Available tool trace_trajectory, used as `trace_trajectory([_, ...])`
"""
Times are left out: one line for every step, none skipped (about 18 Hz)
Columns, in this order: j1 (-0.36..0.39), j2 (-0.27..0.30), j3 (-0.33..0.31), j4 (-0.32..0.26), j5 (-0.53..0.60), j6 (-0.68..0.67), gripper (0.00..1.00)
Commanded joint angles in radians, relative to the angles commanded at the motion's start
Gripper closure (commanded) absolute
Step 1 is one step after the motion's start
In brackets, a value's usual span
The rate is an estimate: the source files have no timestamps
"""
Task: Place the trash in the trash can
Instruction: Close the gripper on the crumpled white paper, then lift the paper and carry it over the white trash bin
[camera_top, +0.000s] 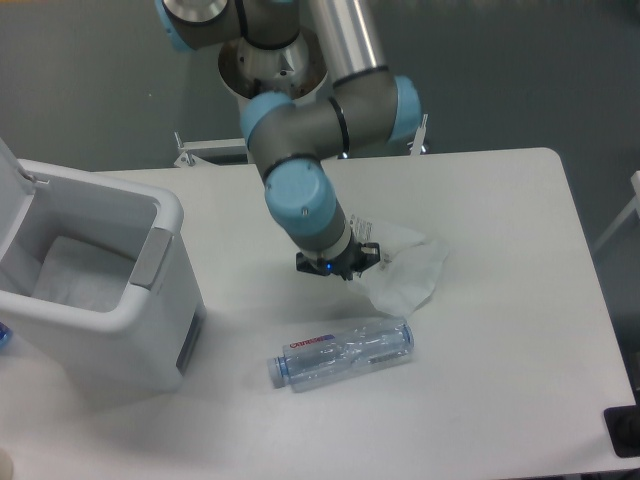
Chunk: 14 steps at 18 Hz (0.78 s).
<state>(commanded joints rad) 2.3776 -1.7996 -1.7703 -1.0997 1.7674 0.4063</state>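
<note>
The main risk from here is the wrapper itself. It is thin and crumpled, so if I have only an edge of it, it can slip out when I lift, or tear. It hangs loose at approx. 3 o'clock from my gripper, so on the way to the trash can it can also catch on the rim and fall outside. The can's lid is up and the opening is free, w/ white liner visible inside, so the drop should be easy if the hold is good.

My gripper is raised above the table, touching the left edge of the wrapper. My wrist hides the fingers from the camera, so I cannot tell how far they are open, nor how well they grip the paper.

The wrapper is near the table centre. The bottle lies on its side at about 6 o'clock from my gripper, near but apart from the wrapper, not touched. The trash can stands at approx. 9 o'clock, well apart from both pieces.
</note>
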Motion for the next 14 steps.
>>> trace_trajectory([0.015,0.031,0.008,-0.024,-0.038,0.025,1.0])
trace_trajectory([0.035,0.063,0.018,-0.057,-0.09,0.048,1.0])
trace_trajectory([0.047,0.086,0.037,-0.09,-0.144,0.063,1.0])
trace_trajectory([0.061,0.112,0.058,-0.13,-0.187,0.072,1.0])
trace_trajectory([0.072,0.132,0.08,-0.172,-0.213,0.078,1.0])
trace_trajectory([0.075,0.147,0.106,-0.214,-0.229,0.081,1.0])
trace_trajectory([0.075,0.158,0.132,-0.257,-0.242,0.082,1.0])
trace_trajectory([0.075,0.166,0.159,-0.299,-0.259,0.082,1.0])
trace_trajectory([0.075,0.169,0.185,-0.328,-0.276,0.082,1.0])
trace_trajectory([0.075,0.17,0.208,-0.348,-0.295,0.082,1.0])
trace_trajectory([0.075,0.169,0.227,-0.356,-0.314,0.082,1.0])
trace_trajectory([0.075,0.169,0.239,-0.355,-0.337,0.08,1.0])
trace_trajectory([0.075,0.169,0.25,-0.353,-0.362,0.08,1.0])
trace_trajectory([0.074,0.17,0.261,-0.353,-0.388,0.078,1.0])
